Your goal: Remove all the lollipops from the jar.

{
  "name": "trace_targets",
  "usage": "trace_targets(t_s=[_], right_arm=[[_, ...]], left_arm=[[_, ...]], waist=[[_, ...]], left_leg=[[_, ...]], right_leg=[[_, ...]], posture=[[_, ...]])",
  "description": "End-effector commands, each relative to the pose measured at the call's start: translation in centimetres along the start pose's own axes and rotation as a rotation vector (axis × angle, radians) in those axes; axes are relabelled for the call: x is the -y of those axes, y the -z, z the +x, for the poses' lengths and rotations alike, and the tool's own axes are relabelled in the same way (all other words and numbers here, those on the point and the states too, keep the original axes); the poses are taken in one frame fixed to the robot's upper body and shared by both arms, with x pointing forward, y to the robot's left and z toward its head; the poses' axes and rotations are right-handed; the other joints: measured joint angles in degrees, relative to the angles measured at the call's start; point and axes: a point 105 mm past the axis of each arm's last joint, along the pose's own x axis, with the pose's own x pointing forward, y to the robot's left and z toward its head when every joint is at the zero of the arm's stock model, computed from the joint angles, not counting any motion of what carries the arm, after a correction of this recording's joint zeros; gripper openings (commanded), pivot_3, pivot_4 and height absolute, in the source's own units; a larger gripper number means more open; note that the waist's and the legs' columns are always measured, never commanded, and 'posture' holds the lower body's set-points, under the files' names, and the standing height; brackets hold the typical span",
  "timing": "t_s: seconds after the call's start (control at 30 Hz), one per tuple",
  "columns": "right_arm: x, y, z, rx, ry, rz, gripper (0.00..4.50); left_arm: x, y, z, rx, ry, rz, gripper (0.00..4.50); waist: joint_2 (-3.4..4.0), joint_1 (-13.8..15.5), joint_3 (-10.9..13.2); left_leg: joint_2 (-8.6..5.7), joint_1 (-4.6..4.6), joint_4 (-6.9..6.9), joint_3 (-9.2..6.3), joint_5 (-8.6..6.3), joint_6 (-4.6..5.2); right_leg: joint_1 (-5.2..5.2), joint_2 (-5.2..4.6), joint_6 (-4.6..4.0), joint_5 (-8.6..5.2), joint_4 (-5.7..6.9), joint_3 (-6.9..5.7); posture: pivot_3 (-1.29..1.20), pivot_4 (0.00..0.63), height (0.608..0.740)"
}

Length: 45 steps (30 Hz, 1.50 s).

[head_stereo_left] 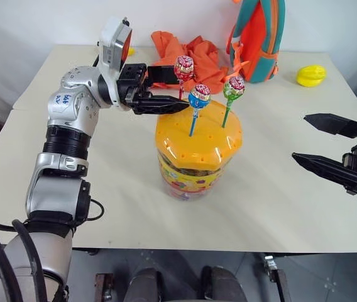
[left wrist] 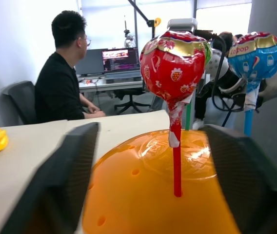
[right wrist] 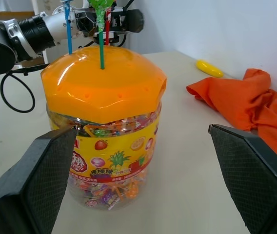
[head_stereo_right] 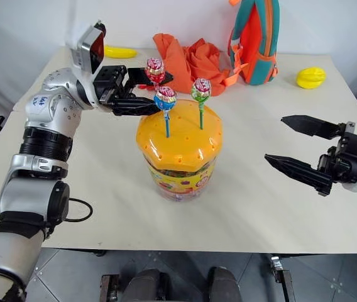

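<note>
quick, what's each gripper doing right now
Left gripper: open, a finger on each side of the red lollipop, not gripping it.
Right gripper: open, holding nothing, beside the jar.

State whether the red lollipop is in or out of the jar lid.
Still in: the red lollipop stands upright with its stick in a hole of the orange lid, between the left gripper's fingers.

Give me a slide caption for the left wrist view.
Left gripper straddles the red lollipop standing in the jar's orange lid.
</note>
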Motion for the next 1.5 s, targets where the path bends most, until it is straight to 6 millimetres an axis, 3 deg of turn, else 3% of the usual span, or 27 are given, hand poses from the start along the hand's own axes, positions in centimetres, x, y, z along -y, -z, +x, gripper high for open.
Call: trace_targets(t_s=[0.03,0.27,0.57,0.67,0.8,0.97,1.2,1.37,1.5], right_arm=[[-0.4,-1.1,-0.3,0.033,0.008,-0.061,4.50],[-0.3,-1.3,-0.4,0.034,0.015,-0.079,4.50],[0.8,-1.9,-0.6,0.021,0.008,-0.111,4.50],[0.9,-1.9,-0.4,0.023,0.000,-0.114,4.50],[0.8,-1.9,0.0,0.028,-0.038,-0.099,4.50],[-0.6,-1.4,0.4,0.035,-0.150,-0.045,4.50],[-1.6,-0.9,0.8,0.025,-0.266,0.002,4.50],[-0.6,0.0,1.9,0.013,-0.264,0.006,4.50],[-0.2,0.2,2.3,0.012,-0.278,0.007,4.50]], left_arm=[[1.3,-1.6,-0.1,0.016,0.126,0.035,2.17],[1.6,-2.5,0.4,0.016,0.147,0.035,0.06],[1.3,-6.4,1.0,0.051,0.064,0.134,0.01],[0.1,-7.3,0.6,0.029,-0.072,0.168,0.01],[-2.0,-7.6,-2.0,-0.105,-0.361,0.200,0.01],[-2.8,-4.9,-8.5,-0.382,-0.755,0.056,0.01],[0.3,-2.4,-15.0,-0.445,-1.070,-0.075,0.01],[5.9,4.8,-18.8,-0.676,-1.216,-0.409,0.01],[8.6,7.6,-20.2,-0.835,-1.290,-0.530,0.01]], waist=[[0.00,0.0,0.0],[0.00,0.1,0.0],[-0.03,0.0,0.0],[-0.03,0.0,0.0],[-0.03,-0.2,0.0],[-0.02,-0.3,0.0],[-0.13,-0.1,0.1],[-0.23,-0.3,0.1],[-0.34,0.2,0.2]], left_leg=[[0.00,0.00,0.00,0.00,0.00,0.00],[0.00,0.00,0.01,-0.01,0.00,0.00],[0.00,-0.04,0.02,-0.03,0.00,0.00],[0.00,-0.04,0.02,-0.05,0.00,0.00],[0.00,-0.04,0.03,-0.06,0.00,0.00],[0.00,-0.03,-0.01,-0.05,0.00,0.00],[0.01,0.01,0.06,-0.12,-0.01,0.01],[0.00,0.08,0.06,-0.14,-0.02,0.01],[0.03,0.03,0.04,-0.13,-0.04,-0.03]], right_leg=[[0.00,0.00,0.00,0.00,0.00,0.00],[0.00,0.00,0.00,0.00,0.00,0.00],[0.00,0.00,0.00,0.00,-0.01,-0.01],[0.00,0.00,0.00,0.00,0.00,-0.01],[-0.01,0.00,0.00,0.00,0.01,-0.01],[-0.04,0.00,0.00,0.00,0.01,0.00],[-0.04,-0.01,0.00,0.00,0.20,0.06],[-0.03,-0.04,0.00,0.00,0.29,0.18],[-0.07,0.01,0.00,0.00,0.30,0.22]], posture=[[0.00,0.150,0.740],[0.00,0.150,0.740],[0.00,0.150,0.740],[0.00,0.150,0.740],[0.00,0.150,0.740],[0.00,0.150,0.740],[0.00,0.150,0.740],[0.00,0.150,0.740],[0.00,0.150,0.740]])
